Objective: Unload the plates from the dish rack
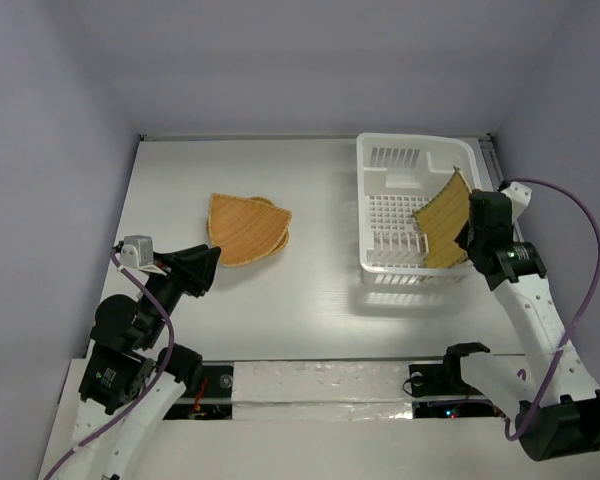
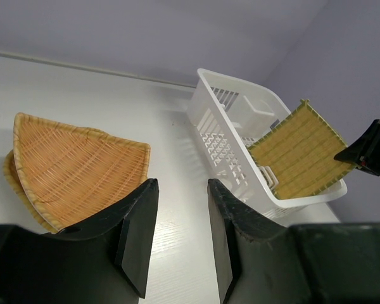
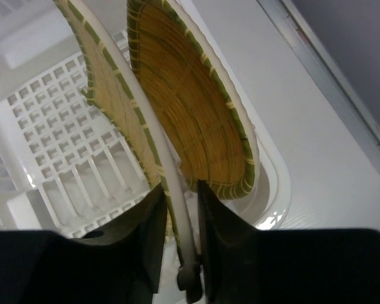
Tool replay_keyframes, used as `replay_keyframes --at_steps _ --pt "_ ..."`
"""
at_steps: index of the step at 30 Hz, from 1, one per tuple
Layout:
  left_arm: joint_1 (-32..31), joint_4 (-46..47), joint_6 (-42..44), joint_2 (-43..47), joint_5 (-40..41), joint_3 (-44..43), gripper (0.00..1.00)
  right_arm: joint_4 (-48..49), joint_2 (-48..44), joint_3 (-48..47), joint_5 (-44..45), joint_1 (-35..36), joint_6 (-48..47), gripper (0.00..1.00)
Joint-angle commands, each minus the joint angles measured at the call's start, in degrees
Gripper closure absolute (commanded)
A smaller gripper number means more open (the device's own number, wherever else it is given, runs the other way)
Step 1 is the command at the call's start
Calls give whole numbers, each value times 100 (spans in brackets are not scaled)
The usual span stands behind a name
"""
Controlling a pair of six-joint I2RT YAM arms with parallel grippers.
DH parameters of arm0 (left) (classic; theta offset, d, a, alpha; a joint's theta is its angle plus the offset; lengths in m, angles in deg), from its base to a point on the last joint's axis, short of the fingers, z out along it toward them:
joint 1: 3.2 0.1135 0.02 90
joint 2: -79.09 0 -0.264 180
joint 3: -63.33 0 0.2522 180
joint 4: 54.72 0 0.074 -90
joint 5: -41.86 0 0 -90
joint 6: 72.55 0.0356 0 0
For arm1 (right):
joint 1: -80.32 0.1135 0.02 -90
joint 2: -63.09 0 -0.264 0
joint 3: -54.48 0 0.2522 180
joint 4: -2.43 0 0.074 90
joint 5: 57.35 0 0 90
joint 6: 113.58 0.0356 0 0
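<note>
The large square plate [image 1: 440,225] leans tilted in the dish rack [image 1: 364,215], which sits at the far right corner of the desk [image 1: 310,300]. One corner of the plate rises above the rack's right rim. My right gripper [image 1: 470,232] is clamped on the plate's edge. In the wrist view a thin white rim curves down between my two fingers [image 3: 149,240], closer to the right one. I judge the plate stiff and fairly light. It looks woven, but the pale, smooth rim suggests a hard moulded surface that could slip if I swing it fast. A pinch on the rim is the only hold on offer, and a wide plate held by one edge will try to pivot, so I'd lift it straight and slowly. Just behind it a second plate [image 3: 196,107] stands on edge by the rack's right wall. It is rounder, tan with a greenish border, and close enough to get dragged along. The rack is white plastic with slatted sides, a grid floor and a flared rim. Left of the desk's middle lies a stack of two plates [image 1: 248,230], tan-orange, with a fan-shaped one on top. My left gripper [image 1: 208,262] hangs near the stack towards the near edge, with its fingers apart and nothing in them.
</note>
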Motion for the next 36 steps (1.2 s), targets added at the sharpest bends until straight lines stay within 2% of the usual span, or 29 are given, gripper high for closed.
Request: replay_keyframes --at_steps 1,9,19,30,33,36 --pt "-38 235 -42 6 -6 -24 66 186 44 -414 43 -26 -314 75" --pt "-38 244 -33 6 -42 -24 65 54 132 -801 -63 -26 -613 99" --pt "-38 270 -33 -20 -86 -6 65 168 -105 -1030 491 202 -920 100" --pt "-38 287 -33 -82 -103 -6 65 203 -509 -2075 790 256 -1114 100" --pt "14 287 -33 -117 -112 -6 65 229 -623 -2365 536 256 -983 100" --pt "15 287 -25 -135 -121 -6 64 431 -729 -2445 -584 256 -571 100"
